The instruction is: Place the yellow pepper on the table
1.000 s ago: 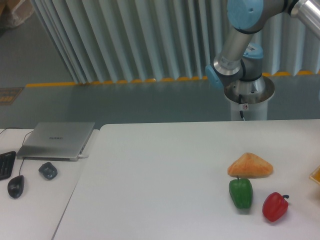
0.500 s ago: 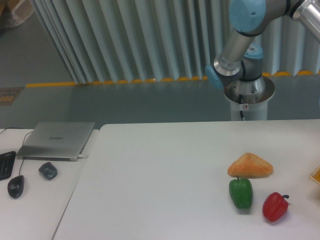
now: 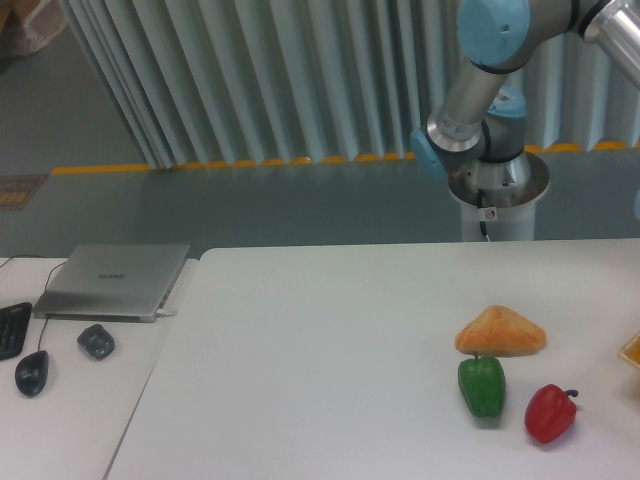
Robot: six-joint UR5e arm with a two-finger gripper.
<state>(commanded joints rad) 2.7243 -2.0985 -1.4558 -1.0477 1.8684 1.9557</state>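
The yellow pepper is out of view. The white table (image 3: 330,350) fills the lower part of the camera view. The robot arm (image 3: 480,80) rises from its base (image 3: 497,190) behind the table's far edge and leaves the frame at the top right. Its gripper is outside the picture. A sliver of a blue arm part (image 3: 637,205) shows at the right edge.
On the table's right side lie an orange-yellow bread-like wedge (image 3: 501,332), a green pepper (image 3: 482,386) and a red pepper (image 3: 550,413). An orange-yellow edge (image 3: 632,350) pokes in at the far right. A side desk (image 3: 60,420) at left holds a laptop (image 3: 112,280) and two mice.
The arm's upper joint has shifted slightly right, and a blue arm part now shows at the right edge. The objects on the table have not moved.
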